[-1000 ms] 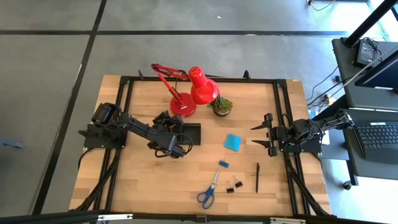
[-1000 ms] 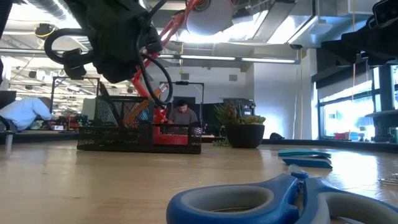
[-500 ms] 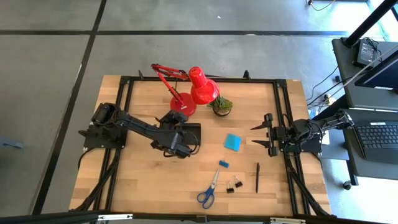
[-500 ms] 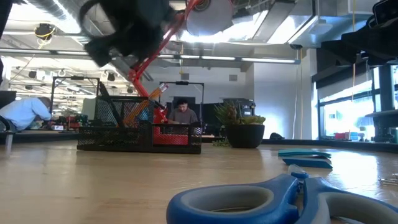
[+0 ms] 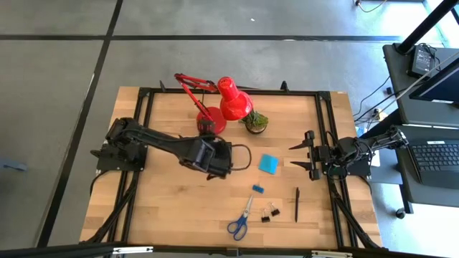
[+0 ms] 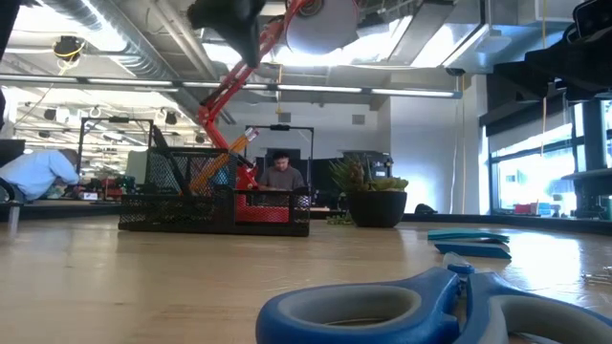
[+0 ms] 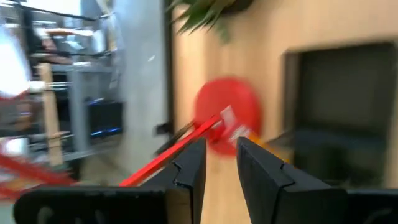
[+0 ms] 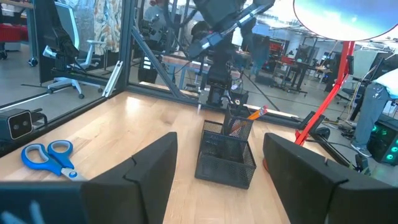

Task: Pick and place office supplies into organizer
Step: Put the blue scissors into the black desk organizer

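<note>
The left gripper (image 5: 224, 159) is hanging above the black mesh organizer (image 6: 214, 205), which is sitting just at six o'clock of the red desk lamp's (image 5: 228, 102) round base. In the left wrist view its two fingers (image 7: 193, 167) are standing a narrow gap apart with nothing between them, and the organizer's dark opening (image 7: 339, 93) is lying off to the right of the fingertips. In the low view orange pencils (image 6: 206, 173) are standing tilted in the organizer's tall slot.

The right gripper (image 5: 301, 155) is resting at the table's three o'clock edge, its fingers spread wide and empty. The blue note pad (image 5: 269, 163) is lying near it at nine o'clock, between the two grippers. The small blue eraser (image 5: 257, 188), the blue-handled scissors (image 5: 241, 218), the black binder clips (image 5: 270, 213) and a black pen (image 5: 297, 203) are lying towards five o'clock of the left gripper, well apart from it.
</note>
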`<act>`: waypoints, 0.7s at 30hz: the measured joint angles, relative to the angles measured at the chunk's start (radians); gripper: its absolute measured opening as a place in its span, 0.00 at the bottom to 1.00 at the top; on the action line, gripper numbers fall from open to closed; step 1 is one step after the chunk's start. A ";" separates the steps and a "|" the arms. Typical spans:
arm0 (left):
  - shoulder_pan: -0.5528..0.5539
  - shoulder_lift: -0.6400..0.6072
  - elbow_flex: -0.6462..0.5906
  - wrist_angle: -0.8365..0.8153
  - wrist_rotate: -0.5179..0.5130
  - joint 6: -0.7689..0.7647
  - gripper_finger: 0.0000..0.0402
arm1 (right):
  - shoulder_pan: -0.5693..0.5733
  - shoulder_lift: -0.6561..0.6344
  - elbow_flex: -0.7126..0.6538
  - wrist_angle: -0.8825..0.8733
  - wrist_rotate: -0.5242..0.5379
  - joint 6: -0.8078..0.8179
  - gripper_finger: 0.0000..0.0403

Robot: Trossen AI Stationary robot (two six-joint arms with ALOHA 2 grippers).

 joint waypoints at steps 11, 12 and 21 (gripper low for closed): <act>-0.004 0.000 -0.045 0.410 0.269 -0.004 0.21 | 0.000 0.000 0.000 0.000 0.000 0.030 0.60; -0.004 0.000 -0.057 0.448 0.298 -0.004 0.21 | 0.000 0.000 0.000 0.000 0.000 0.034 0.60; -0.004 0.005 -0.144 0.750 0.518 -0.035 0.21 | 0.000 0.000 0.000 0.000 0.000 0.085 0.60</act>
